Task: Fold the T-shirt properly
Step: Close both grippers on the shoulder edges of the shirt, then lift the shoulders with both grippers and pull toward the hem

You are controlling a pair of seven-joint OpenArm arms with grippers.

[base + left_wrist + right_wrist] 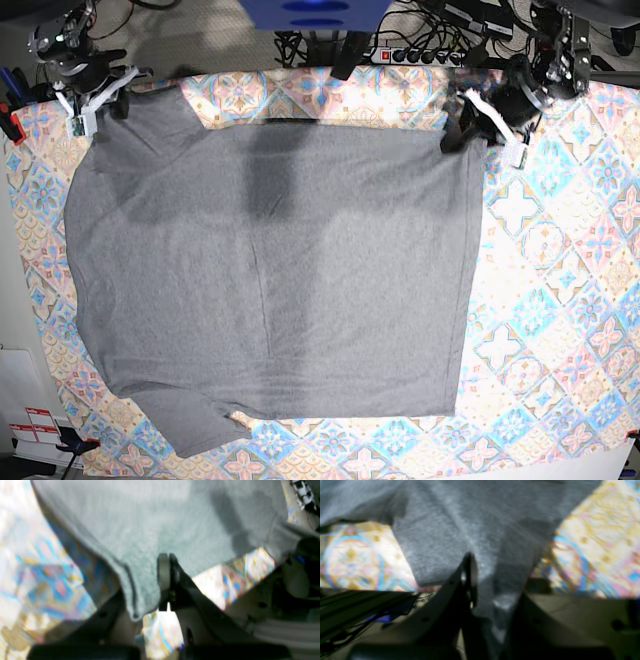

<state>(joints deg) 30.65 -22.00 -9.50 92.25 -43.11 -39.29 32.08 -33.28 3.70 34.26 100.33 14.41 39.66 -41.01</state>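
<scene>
The grey T-shirt [270, 270] lies spread over the patterned tablecloth [560, 300] that covers the desk, taking up most of the left and middle of the base view. Its body is largely flat, with a sleeve [190, 425] sticking out at the near left corner and a darker band of shadow across the far part of the cloth.

Both far corners of the shirt are pinched. The left hand [470, 128], on the right of the base view, is closed on the far right corner of the fabric; in the left wrist view its fingers [163, 572] press together with the hemmed edge of the T-shirt [140, 537] hanging down just beside them. The right hand [92, 105], on the left of the base view, is likewise clamped on the far left corner; in the right wrist view the grey knit [470, 525] drapes down between the dark fingers [468, 575], with the tablecloth visible on either side.

A power strip [420, 56] and cables lie beyond the far edge of the desk.
</scene>
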